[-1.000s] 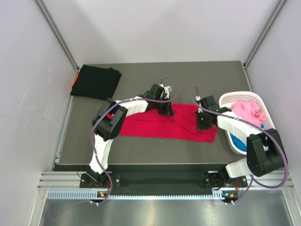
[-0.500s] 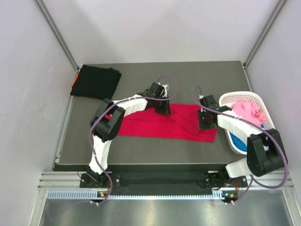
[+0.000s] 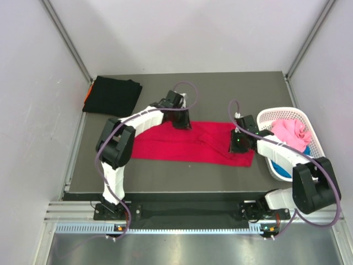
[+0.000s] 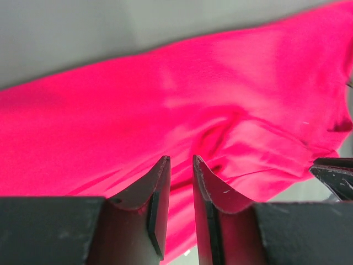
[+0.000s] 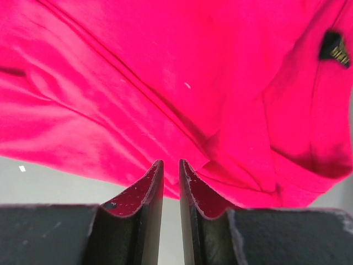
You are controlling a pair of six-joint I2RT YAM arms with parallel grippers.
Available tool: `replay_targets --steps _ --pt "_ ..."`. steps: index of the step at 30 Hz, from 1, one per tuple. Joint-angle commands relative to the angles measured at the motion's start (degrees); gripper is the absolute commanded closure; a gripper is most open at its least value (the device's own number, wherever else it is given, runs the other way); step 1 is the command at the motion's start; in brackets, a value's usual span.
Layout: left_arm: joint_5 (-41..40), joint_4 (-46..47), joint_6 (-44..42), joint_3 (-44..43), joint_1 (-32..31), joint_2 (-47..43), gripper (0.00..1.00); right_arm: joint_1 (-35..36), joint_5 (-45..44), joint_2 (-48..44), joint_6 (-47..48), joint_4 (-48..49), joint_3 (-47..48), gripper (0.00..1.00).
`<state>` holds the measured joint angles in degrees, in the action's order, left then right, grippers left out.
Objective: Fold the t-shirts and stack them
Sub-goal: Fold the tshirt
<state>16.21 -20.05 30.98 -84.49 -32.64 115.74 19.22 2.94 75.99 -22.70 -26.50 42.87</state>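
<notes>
Both of my grippers hang over the red t-shirt (image 3: 193,146). My left gripper (image 4: 181,160) hangs at its far edge, jaws parted by a narrow slit with no cloth between them. My right gripper (image 5: 171,163) hangs over the shirt's right end, jaws likewise slightly apart and gripping nothing. The red t-shirt lies as a long band across the middle of the table (image 3: 220,88). A folded black t-shirt (image 3: 112,96) rests at the far left corner. A pink t-shirt (image 3: 291,132) and a blue t-shirt (image 3: 281,168) sit in the white basket (image 3: 276,110) at right.
</notes>
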Motion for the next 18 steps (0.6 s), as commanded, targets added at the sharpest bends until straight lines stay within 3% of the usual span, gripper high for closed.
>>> replay_targets --steps 1,5,8,12,18 --pt "-1.9 -4.5 -0.2 2.2 5.3 -6.8 0.72 -0.2 0.5 2.3 -1.6 4.2 -1.2 0.82" --pt "-0.3 -5.2 -0.8 7.2 13.2 -10.7 0.72 -0.2 -0.6 4.2 -2.7 2.8 -0.8 0.82" --pt "-1.3 -7.2 -2.5 9.4 22.9 -13.2 0.72 -0.2 -2.1 1.8 -2.9 2.2 -0.6 0.82" --pt "-5.0 -10.9 -4.3 11.2 30.2 -16.2 0.72 -0.2 -1.8 -2.7 -2.7 0.8 1.2 0.79" --pt "-7.8 -10.1 -5.2 17.7 39.1 -20.2 0.62 -0.2 -1.4 -5.5 -2.0 0.2 4.9 0.72"
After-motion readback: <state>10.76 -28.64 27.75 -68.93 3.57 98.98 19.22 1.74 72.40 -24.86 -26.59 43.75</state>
